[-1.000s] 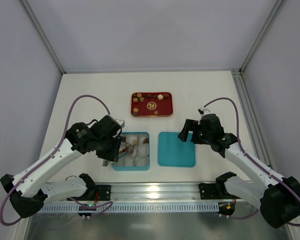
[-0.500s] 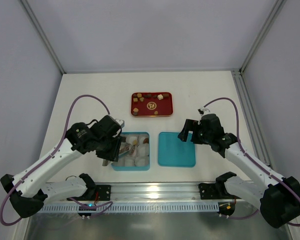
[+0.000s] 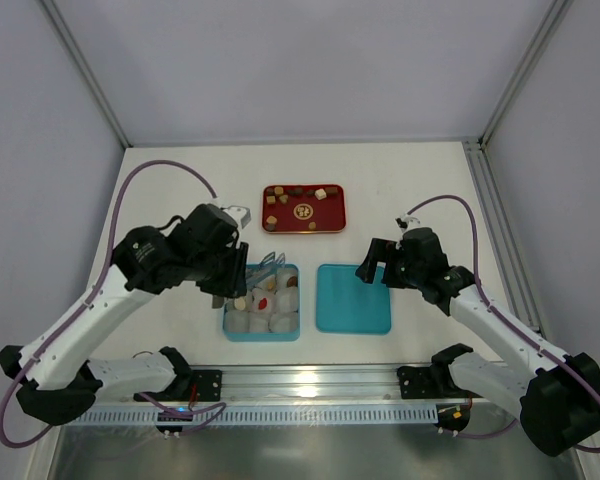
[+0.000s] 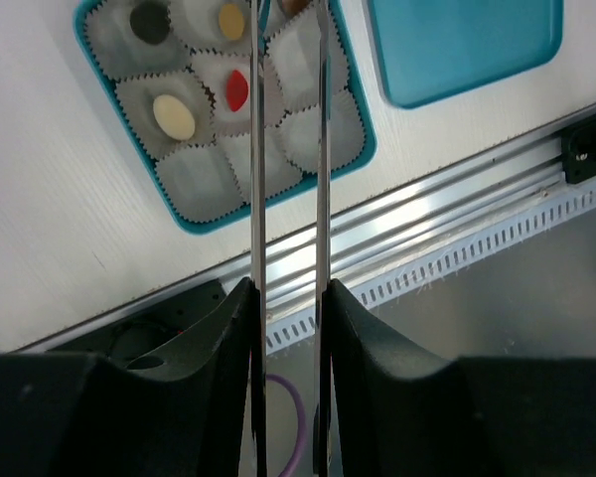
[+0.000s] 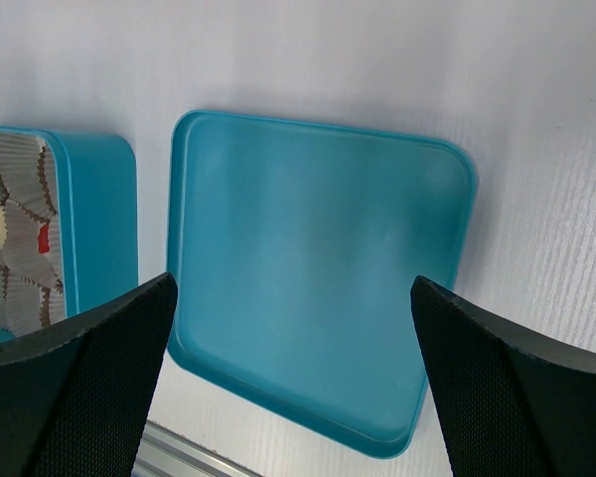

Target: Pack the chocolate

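Note:
The teal box [image 3: 227,318] holds white paper cups, and a few cups have chocolate in them: a red piece [image 3: 263,300], a cream piece [image 3: 242,302] and a brown piece [image 3: 288,284]. The left wrist view shows the red piece [image 4: 236,89], the cream piece [image 4: 174,116], a dark piece [image 4: 151,18] and a tan piece [image 4: 230,18]. My left gripper [image 3: 238,289] carries two long thin metal blades [image 4: 257,149]. They hang above the box's far edge, slightly apart, with nothing between them. Several more chocolates [image 3: 298,192] lie on the red tray [image 3: 305,222]. My right gripper [image 3: 375,262] is wide open above the teal lid [image 5: 318,278].
The teal lid [image 3: 353,298] lies flat to the right of the box. An aluminium rail [image 3: 310,380] runs along the near edge by the arm bases. Grey walls and frame posts [image 3: 85,80] close in the table on three sides.
My left gripper has lifted out of the box and moved toward the far side. The red piece now lies in a middle cup. The right arm has not moved.

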You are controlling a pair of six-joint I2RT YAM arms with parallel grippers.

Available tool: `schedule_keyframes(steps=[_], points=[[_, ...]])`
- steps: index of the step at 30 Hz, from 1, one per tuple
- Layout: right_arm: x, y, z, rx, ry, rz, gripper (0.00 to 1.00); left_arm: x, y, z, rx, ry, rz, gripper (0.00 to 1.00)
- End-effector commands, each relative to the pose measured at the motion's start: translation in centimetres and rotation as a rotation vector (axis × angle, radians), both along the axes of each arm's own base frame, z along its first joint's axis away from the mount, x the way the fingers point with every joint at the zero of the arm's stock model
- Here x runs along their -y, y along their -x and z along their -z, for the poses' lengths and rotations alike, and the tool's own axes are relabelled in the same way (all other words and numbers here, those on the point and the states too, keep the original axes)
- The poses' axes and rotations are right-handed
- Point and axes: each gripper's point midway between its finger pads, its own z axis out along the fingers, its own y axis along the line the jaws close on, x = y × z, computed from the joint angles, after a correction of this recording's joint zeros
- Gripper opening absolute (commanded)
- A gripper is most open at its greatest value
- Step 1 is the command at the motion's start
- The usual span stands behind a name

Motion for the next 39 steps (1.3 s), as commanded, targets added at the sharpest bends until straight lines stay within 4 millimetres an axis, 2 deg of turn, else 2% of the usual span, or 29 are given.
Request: schedule_keyframes(steps=[1, 3, 4, 5, 6, 7, 8, 9, 10, 13, 15, 16, 17, 19, 20, 21, 22, 24, 30, 39], points=[[-0.7, -1.1, -2.0, 0.066, -0.027, -0.016, 1.00, 1.1, -2.9, -1.6, 0.079, -0.017, -0.041, 0.34], [-0.8, -0.9, -2.0, 0.062, -0.027, -0.022, 1.00, 2.0, -4.6, -2.8, 0.127, -0.024, -0.045, 0.34], [-0.8, -0.9, -2.2, 0.068, -0.032, -0.023, 1.00, 2.6, -5.6, -2.3, 0.122, -0.060, -0.043, 0.34], [-0.8, -0.8, -2.3, 0.069, -0.034, -0.025, 1.00, 2.9, -7.0, -3.3, 0.168, -0.068, -0.047, 0.34], [-0.8, -0.7, -2.3, 0.071, -0.035, -0.027, 1.00, 3.2, -7.8, -3.4, 0.179, -0.081, -0.043, 0.34], [-0.8, -0.7, -2.5, 0.079, -0.039, -0.027, 1.00, 3.8, -9.2, -2.6, 0.166, -0.114, -0.048, 0.34], [-0.7, -0.6, -2.5, 0.078, -0.038, -0.027, 1.00, 4.3, -10.6, -3.7, 0.205, -0.102, -0.043, 0.34], [-0.8, -0.5, -2.6, 0.079, -0.040, -0.030, 1.00, 4.6, -11.5, -3.7, 0.214, -0.106, -0.048, 0.34], [-0.7, -0.4, -2.8, 0.086, -0.043, -0.030, 1.00, 5.0, -13.0, -2.8, 0.194, -0.128, -0.057, 0.34], [-0.6, -0.2, -2.9, 0.089, -0.041, -0.030, 1.00, 6.6, -16.0, -3.3, 0.229, -0.102, -0.041, 0.34], [-0.4, 0.0, -2.9, 0.089, -0.037, -0.030, 1.00, 8.4, -18.1, -2.8, 0.250, -0.090, -0.016, 0.34], [-0.4, -0.1, -3.0, 0.095, -0.033, -0.030, 1.00, 8.6, -18.8, -2.6, 0.247, -0.090, -0.016, 0.34], [-0.4, 0.0, -3.1, 0.095, -0.033, -0.030, 1.00, 9.4, -19.8, -1.2, 0.225, -0.107, -0.007, 0.34], [-0.4, 0.1, -3.3, 0.095, -0.037, -0.034, 1.00, 10.2, -21.5, -1.3, 0.250, -0.110, -0.011, 0.34], [-0.4, 0.2, -3.4, 0.096, -0.039, -0.035, 1.00, 10.6, -22.3, 0.1, 0.232, -0.135, -0.010, 0.34], [-0.4, 0.2, -3.5, 0.097, -0.039, -0.038, 1.00, 10.6, -23.1, 0.5, 0.238, -0.154, -0.020, 0.34], [-0.5, 0.2, -3.7, 0.100, -0.043, -0.039, 1.00, 10.7, -23.9, 0.2, 0.260, -0.153, -0.033, 0.34], [-0.4, 0.4, -3.9, 0.105, -0.041, -0.042, 1.00, 10.8, -25.3, 1.5, 0.255, -0.185, -0.047, 0.34], [-0.2, 0.5, -4.1, 0.110, -0.036, -0.044, 1.00, 10.0, -27.7, 3.4, 0.255, -0.235, -0.090, 0.34], [-0.1, 0.7, -4.0, 0.107, -0.030, -0.045, 1.00, 9.8, -29.2, 5.0, 0.247, -0.242, -0.100, 0.34]])
